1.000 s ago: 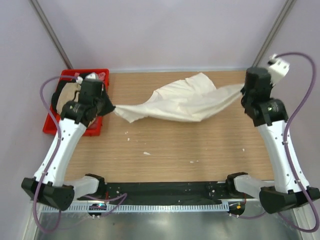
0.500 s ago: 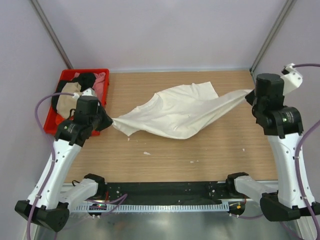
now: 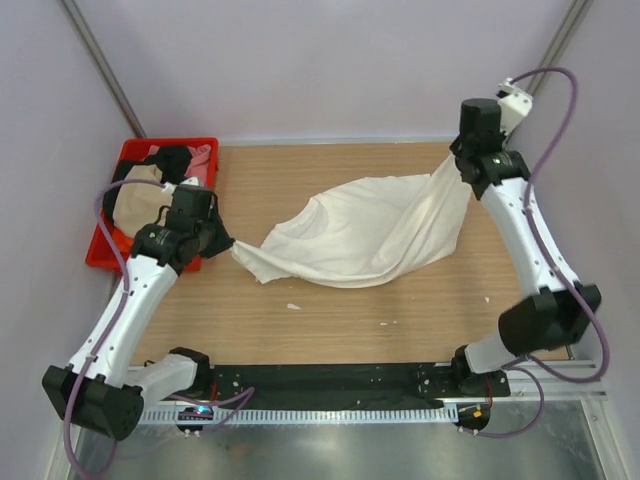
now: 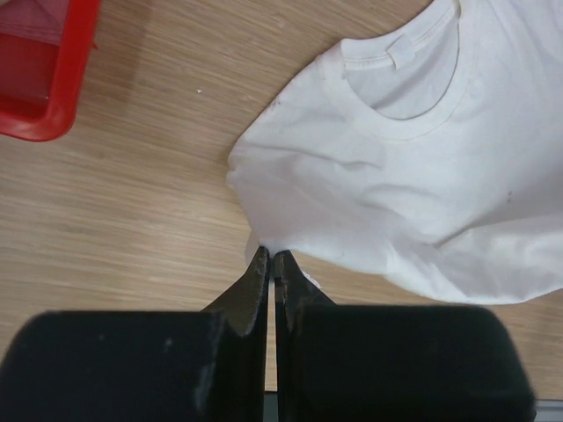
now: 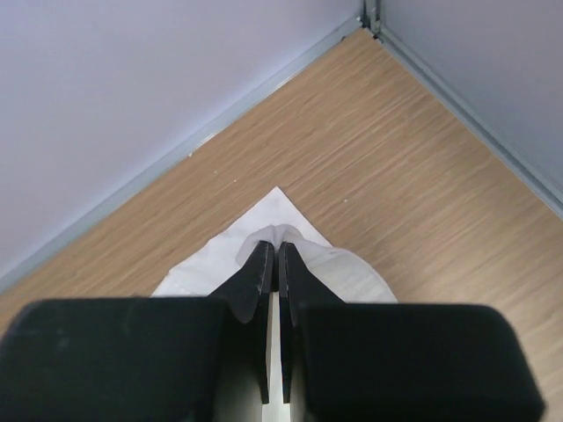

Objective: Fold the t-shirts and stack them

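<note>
The cream shirt point(image 3: 370, 225) lay across the middle of the overhead frame, its belly sagging onto the table point(image 3: 350, 320) and its 2 ends drawn apart. From where I stood, that looked like the point of the hold: pulled from both sides, the cloth could open out and be laid flat before any fold was made.

The left gripper point(image 4: 271, 257) had its jaws pressed together on a pinch of cloth at the shirt's left end, just below the collar point(image 4: 387, 126), which showed at the upper right of the left wrist view. The right gripper point(image 5: 274, 251) was likewise clamped on the opposite end, up in the upper right of the overhead frame, near the back corner, with the cloth hanging down from it in a long drape.

The shirt was creased and bunched, so I judged the spreading unfinished and no fold begun.

At the upper left sat the red crate point(image 3: 100, 252), holding the other shirts point(image 3: 135, 195), tan, black and pink, heaped and apparently waiting their turn.
</note>
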Tool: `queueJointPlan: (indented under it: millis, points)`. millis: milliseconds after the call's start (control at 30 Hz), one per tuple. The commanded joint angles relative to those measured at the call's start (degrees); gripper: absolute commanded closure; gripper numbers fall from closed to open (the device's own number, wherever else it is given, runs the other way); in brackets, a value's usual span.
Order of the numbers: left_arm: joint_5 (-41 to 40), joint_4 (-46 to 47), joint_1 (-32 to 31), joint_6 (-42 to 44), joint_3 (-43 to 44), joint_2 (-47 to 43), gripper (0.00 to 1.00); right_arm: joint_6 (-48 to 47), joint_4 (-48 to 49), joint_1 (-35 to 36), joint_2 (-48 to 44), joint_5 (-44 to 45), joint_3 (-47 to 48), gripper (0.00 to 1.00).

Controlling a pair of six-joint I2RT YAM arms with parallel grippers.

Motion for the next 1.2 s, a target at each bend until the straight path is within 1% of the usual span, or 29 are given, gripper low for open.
queueJointPlan:
  millis: [0,33,67,100,133,167,200,233,267,300,333,367,400,433,467,500,533,567,600,633,733,767,800,833,867,933,967,1033,1167]
  points:
    - [-0.93,4.7,0.14,1.27,-0.35,2.57,1.0,-5.99,13.19,-0.18,10.03,-5.31,3.78,0.99]
    - [-0.84,5.23,0.23,1.44,-0.26,4.32,1.0,-6.87,14.17,-0.18,12.78,-7.32,5.27,0.99]
    - [-0.84,5.58,0.32,1.44,0.0,5.55,1.0,-8.79,14.87,-0.18,15.68,-10.65,9.29,0.99]
    - [-0.58,6.37,0.4,1.36,0.27,7.48,1.0,-9.42,15.05,-0.18,22.58,-12.42,11.76,0.99]
    - [-0.32,6.63,0.49,1.35,0.36,8.54,1.0,-10.12,14.45,-0.27,25.87,-13.83,14.75,0.99]
    - [0.12,6.9,0.58,1.44,0.79,9.42,1.0,-10.91,13.4,-0.18,30.17,-15.24,21.82,0.99]
    - [0.13,6.99,0.67,1.62,1.14,10.39,1.0,-12.75,9.38,-0.18,34.04,-19.43,26.33,0.98]
    - [0.13,6.9,0.84,1.79,1.5,12.05,1.0,-13.63,6.39,-0.18,42.6,-21.04,31.34,0.98]
    - [-0.22,6.81,0.93,2.14,2.11,12.68,1.0,-14.25,2.87,-0.18,46.43,-22.45,42.18,0.97]
    - [-0.31,6.9,1.02,2.23,2.29,13.12,1.0,-15.22,-3.86,-0.18,49.86,-24.37,47.51,0.92]
    - [-0.58,7.07,1.11,2.41,2.38,13.38,1.0,-15.66,-6.71,-0.18,55.47,-25.0,52.08,0.87]
    - [-0.75,7.08,1.2,2.5,2.55,13.74,1.0,-15.75,-8.92,-0.27,56.48,-25.27,57.18,0.8]
    - [-1.01,7.16,1.28,2.67,2.73,13.74,1.0,-15.75,-10.5,-0.27,56.4,-24.93,57.23,0.71]
    - [-1.19,7.25,1.28,2.85,2.73,13.56,1.0,-15.4,-10.35,-0.18,53.53,-23.18,55.75,0.66]
    - [-1.37,7.34,1.37,2.85,2.64,13.39,1.0,-15.05,-9.56,-0.27,50.89,-22.64,49.9,0.62]
    - [-1.54,7.34,1.37,3.02,2.56,13.13,1.0,-14.53,-7.47,-0.45,48.34,-21.94,46.37,0.54]
    - [-1.81,7.51,1.37,3.11,2.55,13.12,1.0,-12.26,-6.75,-0.62,45.97,-20.19,43.11,0.51]
    - [-1.9,7.6,1.37,3.11,2.21,12.95,1.0,-10.67,-6.57,-0.88,41.16,-18.87,37.86,0.5]
    - [-1.81,7.6,1.37,3.2,1.94,12.69,1.0,-8.92,-7.96,-1.84,39.37,-17.99,35.98,0.5]
    - [-1.55,7.95,1.37,3.2,1.77,12.6,1.0,-5.16,-9.1,-2.46,37.52,-17.28,34.31,0.5]
    - [0.12,9.18,1.46,2.94,0.8,12.07,1.0,-1.08,-12.36,-5.1,31.11,-17.45,25.35,0.51]
    - [1.0,9.45,1.46,2.76,0.36,11.98,1.0,0.75,-12.63,-5.54,29.44,-17.8,18.62,0.52]
    - [1.26,9.71,1.46,2.59,0.1,11.81,1.0,1.64,-12.28,-5.98,25.68,-17.54,14.9,0.52]
    - [1.7,10.06,1.46,2.5,-0.08,11.72,1.0,2.52,-11.67,-6.85,23.9,-17.63,10.95,0.52]
    - [2.14,10.15,1.46,2.5,-0.43,11.63,1.0,4.53,-10.79,-7.38,21.97,-19.28,3.51,0.52]
    - [2.41,10.33,1.46,2.67,-0.61,11.54,1.0,6.56,-8.07,-8.27,17.66,-21.13,-2.95,0.53]
    - [2.58,10.42,1.46,2.85,-0.7,11.45,1.0,7.18,-7.28,-9.75,16.6,-22.01,-8.11,0.53]
    - [3.11,11.03,1.46,2.94,-0.96,11.19,1.0,9.38,-5.78,-10.46,14.66,-22.28,-14.01,0.53]
    - [4.34,11.73,1.37,2.67,-1.49,10.84,1.0,10.52,-1.04,-10.73,14.74,-23.86,-20.54,0.55]
